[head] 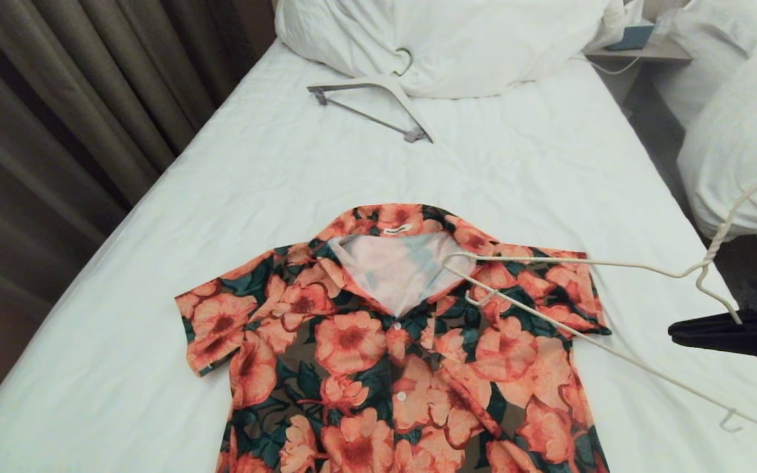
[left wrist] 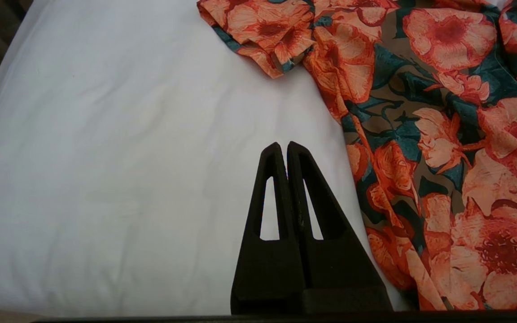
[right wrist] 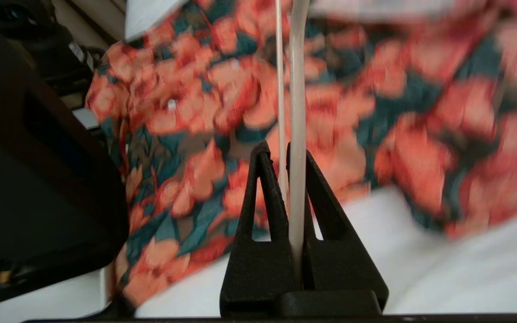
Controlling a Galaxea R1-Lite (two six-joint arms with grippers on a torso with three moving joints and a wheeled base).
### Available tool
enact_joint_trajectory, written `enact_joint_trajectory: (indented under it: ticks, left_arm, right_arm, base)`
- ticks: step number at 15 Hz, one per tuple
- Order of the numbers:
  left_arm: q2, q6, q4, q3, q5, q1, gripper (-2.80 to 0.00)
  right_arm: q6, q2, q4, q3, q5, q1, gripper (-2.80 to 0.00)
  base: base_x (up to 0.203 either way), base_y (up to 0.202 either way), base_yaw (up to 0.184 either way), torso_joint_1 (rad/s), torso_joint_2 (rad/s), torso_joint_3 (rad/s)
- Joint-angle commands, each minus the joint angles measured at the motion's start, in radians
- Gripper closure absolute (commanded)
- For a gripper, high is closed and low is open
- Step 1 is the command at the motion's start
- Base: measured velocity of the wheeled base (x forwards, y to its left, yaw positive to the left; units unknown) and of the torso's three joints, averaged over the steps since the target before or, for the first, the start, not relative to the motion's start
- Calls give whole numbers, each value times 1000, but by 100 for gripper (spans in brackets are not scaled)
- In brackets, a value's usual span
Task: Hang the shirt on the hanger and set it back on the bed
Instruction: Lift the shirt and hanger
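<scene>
wire hanger (head: 589,328): pinched near its hook end by the right gripper (head: 681,332) at the bed's (head: 155,263) right edge; long axis runs leftward from the jaws, far tip over the open collar of the floral shirt (head: 378,341). shirt: flat, buttoned, collar toward the pillow (head: 457,39). left gripper (left wrist: 284,150): closed, empty, over bare sheet beside a sleeve. right arm nearer.

thick hanger (head: 378,98) near pillow (head: 457,39) | curtain (head: 56,112) | nightstand (head: 641,49)
</scene>
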Motion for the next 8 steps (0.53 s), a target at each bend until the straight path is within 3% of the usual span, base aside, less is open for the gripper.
enact_joint_trajectory:
  ticks: [1, 3, 5, 6, 8]
  left_arm:
    - [1, 16, 1, 0, -5, 0, 0]
    - [1, -6, 0, 0, 1, 0, 0]
    - [1, 42, 1, 0, -4, 0, 0]
    - [1, 98, 6, -5, -12, -1, 0]
    - [67, 103, 8, -56, -68, -1, 0]
  right_arm:
    - [-3, -39, -40, 23, 50, 11, 0]
    - [18, -69, -67, 34, 98, 11, 0]
    - [20, -92, -65, 37, 108, 10, 0]
    - [26, -112, -63, 48, 116, 6, 0]
    - [43, -127, -64, 44, 120, -2, 0]
  base:
    - [0, 0, 0, 0, 0, 0]
    - [0, 0, 0, 0, 0, 0]
    - [0, 0, 0, 0, 0, 0]
    - [0, 0, 0, 0, 0, 0]
    - [0, 0, 0, 0, 0, 0]
